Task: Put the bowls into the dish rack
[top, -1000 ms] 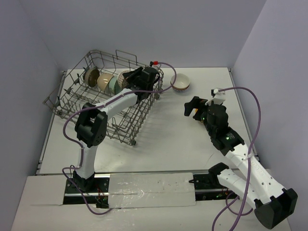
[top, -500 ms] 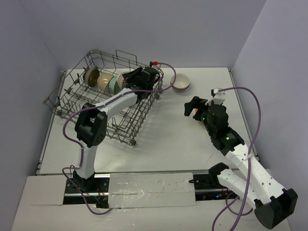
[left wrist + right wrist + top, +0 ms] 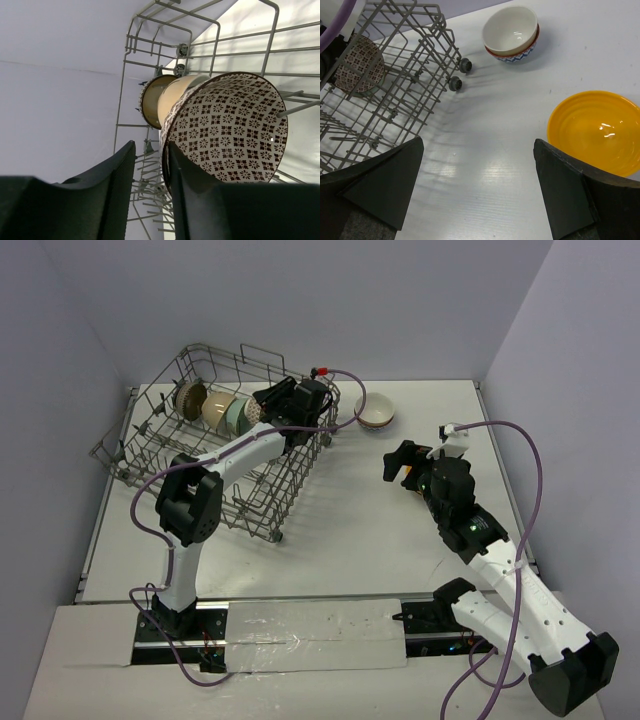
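- My right claw [image 3: 479, 150] hovers well above the white tabletop [image 3: 520, 90], its fingers spread wide and holding nothing.
- The orange-yellow bowl [image 3: 592, 131] sits mouth up just ahead of that claw and off to its right side. It is glossy and ribbed in rings. Being round, it offers no long axis to line up with, only a rim to pinch.
- I judge the right arm far nearer this bowl than the left, so the coming move is a short swing to the right and a drop onto the rim.
- Farther on, a smooth white bowl [image 3: 512, 30] nests inside a blue-patterned one, the pair standing near the corner of the dish rack [image 3: 410, 75].
- The rack is grey wire with upright tines and small wheels. It lies well to the left of the right claw.
- Inside it my left claw [image 3: 150, 147] has its fingers narrowly parted. The brown-and-white patterned bowl [image 3: 230, 125] stands on edge against one finger, with a gap showing at the other, so I judge it set among the tines and not gripped.
- Behind it, a beige bowl [image 3: 175, 95] and a brown-rimmed bowl [image 3: 152, 100] stand on edge in the same row.
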Motion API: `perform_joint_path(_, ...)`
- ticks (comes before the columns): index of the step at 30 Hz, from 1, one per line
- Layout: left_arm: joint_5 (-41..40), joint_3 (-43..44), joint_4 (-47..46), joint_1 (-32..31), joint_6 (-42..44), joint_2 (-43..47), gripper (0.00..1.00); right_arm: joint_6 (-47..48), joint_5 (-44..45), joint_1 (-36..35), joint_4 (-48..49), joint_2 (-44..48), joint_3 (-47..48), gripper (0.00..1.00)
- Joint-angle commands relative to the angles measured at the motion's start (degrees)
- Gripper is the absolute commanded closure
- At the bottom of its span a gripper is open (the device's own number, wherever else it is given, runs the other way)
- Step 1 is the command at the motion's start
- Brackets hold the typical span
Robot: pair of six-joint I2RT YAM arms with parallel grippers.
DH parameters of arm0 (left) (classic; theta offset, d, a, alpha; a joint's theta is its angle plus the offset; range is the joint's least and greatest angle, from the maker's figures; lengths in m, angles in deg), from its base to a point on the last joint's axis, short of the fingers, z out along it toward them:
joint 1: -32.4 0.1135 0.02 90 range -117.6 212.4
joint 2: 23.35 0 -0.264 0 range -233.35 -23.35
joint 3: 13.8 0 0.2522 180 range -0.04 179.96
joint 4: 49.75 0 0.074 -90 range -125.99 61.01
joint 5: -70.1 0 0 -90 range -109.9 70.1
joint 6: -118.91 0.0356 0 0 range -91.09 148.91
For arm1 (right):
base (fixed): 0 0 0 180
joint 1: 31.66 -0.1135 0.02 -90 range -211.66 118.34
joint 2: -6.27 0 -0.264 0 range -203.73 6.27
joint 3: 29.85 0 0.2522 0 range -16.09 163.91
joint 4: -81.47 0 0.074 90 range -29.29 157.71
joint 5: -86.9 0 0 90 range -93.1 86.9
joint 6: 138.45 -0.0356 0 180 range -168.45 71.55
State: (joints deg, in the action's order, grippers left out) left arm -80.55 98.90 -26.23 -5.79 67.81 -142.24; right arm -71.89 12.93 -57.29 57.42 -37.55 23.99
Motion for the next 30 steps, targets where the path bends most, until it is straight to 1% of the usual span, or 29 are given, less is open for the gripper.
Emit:
perform_joint_path(1, 1.23, 0.38, 4.30, -1.44, -2.07, -2.31, 0.62, 0.68, 0.93, -0.21, 2.02, 0.83, 0.09, 0.02)
perform_joint_path(4, 2.63, 0.82, 5.88, -1.53, -3.38, -2.40, 0.55, 0.76, 0.84, -0.21, 1.85, 0.92, 0.18, 0.02)
perform_joint_path(5, 2.72, 0.82, 5.97, -1.53, -3.73, -2.49, 0.52, 0.77, 0.93, -0.30, 1.85, 1.01, 0.27, 0.02)
perform_joint_path(8, 4.04, 1.00, 6.76, -1.53, -4.61, -2.57, 0.47, 0.77, 0.76, -0.30, 1.85, 1.10, 0.35, 0.02)
perform_joint_path(18, 8.87, 3.19, 12.21, -0.65, -9.71, -2.93, 0.26, 0.76, 0.23, -0.21, 1.85, 1.27, 0.44, 0.02)
perform_joint_path(25, 12.65, 3.90, 14.41, 0.93, -13.23, -2.58, 0.15, 0.94, -0.04, -0.30, 1.76, 1.19, 0.35, 0.02)
perform_joint_path(26, 13.78, 3.90, 14.50, 0.93, -13.93, -2.23, 0.12, 0.94, -0.12, -0.30, 1.76, 1.01, 0.44, 0.02)
perform_joint_path(29, 16.34, 3.90, 14.94, 1.11, -15.86, -1.35, 0.08, 0.94, -0.39, -0.21, 1.76, 1.01, 0.62, 0.02)
perform_joint_path(30, 18.52, 4.07, 15.55, 1.28, -16.56, -1.17, 0.07, 1.03, -0.47, -0.21, 1.76, 0.92, 0.53, 0.02)
